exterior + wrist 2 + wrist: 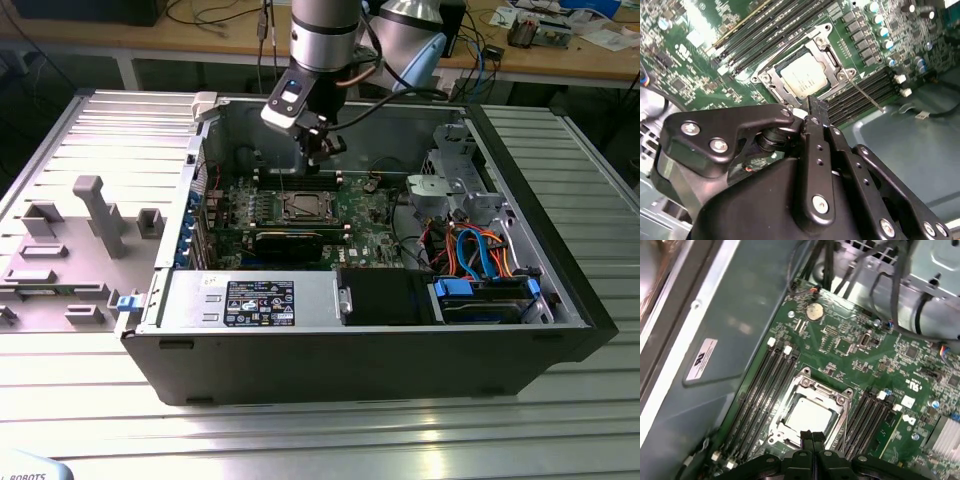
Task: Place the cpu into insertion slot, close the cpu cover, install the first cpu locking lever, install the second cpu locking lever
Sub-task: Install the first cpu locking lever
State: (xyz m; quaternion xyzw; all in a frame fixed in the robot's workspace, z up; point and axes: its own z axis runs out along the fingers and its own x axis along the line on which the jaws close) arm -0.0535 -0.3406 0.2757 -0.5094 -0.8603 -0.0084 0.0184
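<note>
Standing by the ribbed metal table, I see the open dark computer case lying on its side, with the grey robot arm reaching down into it from the far side. The black gripper hangs above the green motherboard, just beyond the far edge of the small square insertion slot. In both wrist views its fingers are pressed together with nothing between them. The cpu, a flat square chip with a dull silver top, sits inside that slot. The thin silver cpu cover lies down around it, and the chip shows through its square window. Long black memory slots run along both sides of the socket. In the second wrist view a thin metal rod slants out from one socket corner across the memory slots.
</note>
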